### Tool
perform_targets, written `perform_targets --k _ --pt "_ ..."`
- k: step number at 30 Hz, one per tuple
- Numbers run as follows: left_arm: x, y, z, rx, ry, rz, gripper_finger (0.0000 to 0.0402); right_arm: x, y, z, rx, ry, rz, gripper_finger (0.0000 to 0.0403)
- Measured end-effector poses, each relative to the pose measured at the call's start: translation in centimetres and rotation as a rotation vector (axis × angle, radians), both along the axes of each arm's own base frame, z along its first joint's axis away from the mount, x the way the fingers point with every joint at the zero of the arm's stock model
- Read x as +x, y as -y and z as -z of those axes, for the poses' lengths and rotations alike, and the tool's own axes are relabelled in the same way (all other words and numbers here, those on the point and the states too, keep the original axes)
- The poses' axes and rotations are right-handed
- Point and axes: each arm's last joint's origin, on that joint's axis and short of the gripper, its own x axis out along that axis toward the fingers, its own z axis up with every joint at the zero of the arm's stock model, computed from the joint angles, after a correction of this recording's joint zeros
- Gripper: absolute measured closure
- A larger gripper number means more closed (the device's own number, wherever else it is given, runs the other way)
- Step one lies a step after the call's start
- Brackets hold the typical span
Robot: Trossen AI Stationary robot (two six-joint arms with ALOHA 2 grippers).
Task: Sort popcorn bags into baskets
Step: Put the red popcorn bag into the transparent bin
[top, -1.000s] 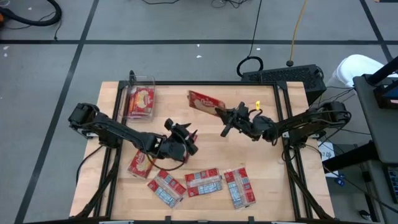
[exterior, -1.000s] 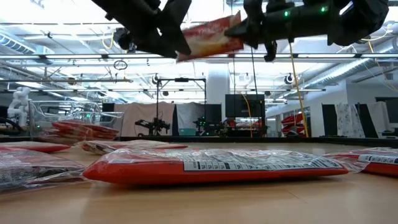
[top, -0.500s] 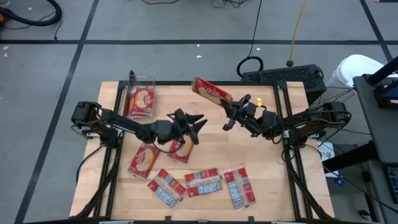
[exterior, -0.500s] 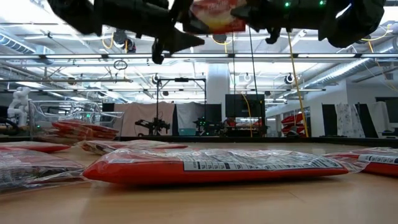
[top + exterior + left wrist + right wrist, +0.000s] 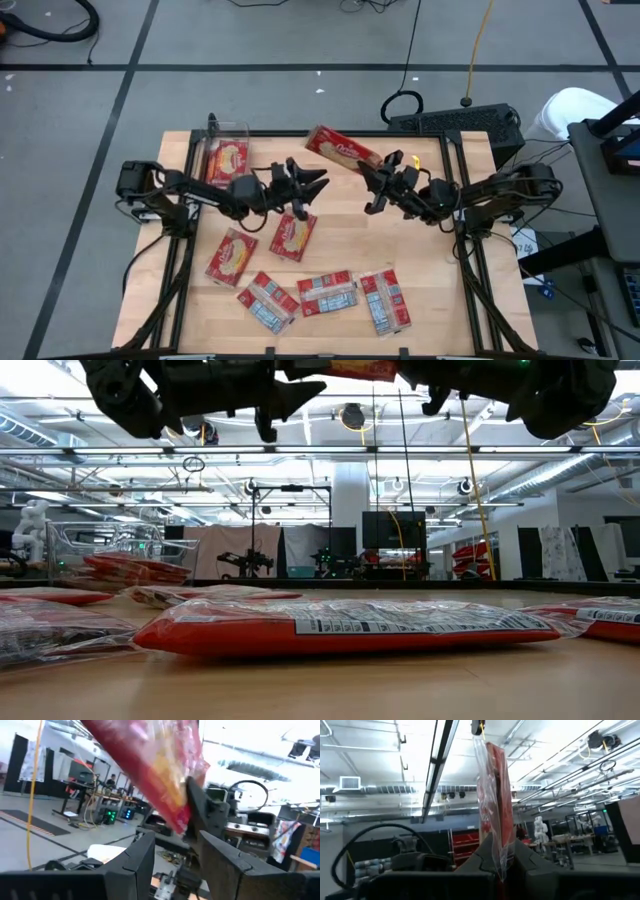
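Fingers of right gripper [image 5: 372,180] pinch a raised popcorn bag [image 5: 343,150]; left gripper [image 5: 312,186] fingers apart, seemingly empty.

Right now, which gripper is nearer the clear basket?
Left. The left gripper hovers open a little way from the clear basket; the right gripper, shut on a popcorn bag, is farther off.

Held popcorn bag [image 5: 345,369] cut off by the top edge of the low view, only its lower red rim showing, with both arms cropped there to dark silhouettes. Blurred to a red-and-yellow smear in the left wrist view, print unreadable. Labels on the table packets [image 5: 328,291] too small to read from above; possibly several packets stacked in the clear basket [image 5: 226,158], count unclear.
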Motion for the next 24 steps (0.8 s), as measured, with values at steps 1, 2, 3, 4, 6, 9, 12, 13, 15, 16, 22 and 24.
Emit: perform_targets --k 1,2,3,4,6,9,12,13,15,16,22,24 --pt "-0.1 -0.2 -0.1 0.0 0.016 0.001 0.0247 0.1 0.0 0.1 -0.002 -0.001 -0.015 0.0401" --pt "-0.1 -0.4 -0.3 0.007 0.037 0.011 0.0247 0.2 0.0 0.1 0.0 0.0 -0.025 0.0401" --pt "-0.2 -0.6 -0.5 0.015 0.054 0.022 0.0247 0.3 0.0 0.2 0.001 -0.004 -0.025 0.0402" --pt "0.0 -0.7 -0.7 0.021 0.062 0.029 0.0247 0.3 0.0 0.3 0.001 -0.007 -0.025 0.0402" --pt "0.2 -0.9 -0.6 0.027 0.057 0.036 0.0247 0.4 0.0 0.3 -0.003 -0.01 -0.023 0.0402" --pt "0.5 -1.2 -0.7 0.029 0.062 0.033 0.0247 0.4 0.2 0.3 -0.006 -0.01 -0.012 0.0402" --pt "1.0 -1.3 -0.5 0.028 0.077 0.032 0.0247 0.5 0.6 -0.1 -0.009 0.003 0.005 0.0402" --pt "1.3 -1.3 -0.4 0.028 0.082 0.032 0.0247 0.5 0.7 -0.3 -0.009 0.011 0.009 0.0402" --pt "1.8 -1.5 -0.5 0.03 0.095 0.029 0.0247 0.6 0.9 -0.6 -0.01 0.02 0.014 0.0402" --pt "1.9 -1.6 -0.5 0.029 0.096 0.027 0.0247 0.7 0.9 -0.7 -0.016 0.022 0.011 0.0402" --pt "2.2 -2.5 -0.4 0.048 0.175 0.043 0.0247 0.8 1.1 -1.1 -0.038 0.041 -0.017 0.0403" --pt "2.3 -2.7 -1.0 0.074 0.229 0.063 0.0247 0.8 1.2 -1.1 -0.037 0.042 -0.014 0.0403"
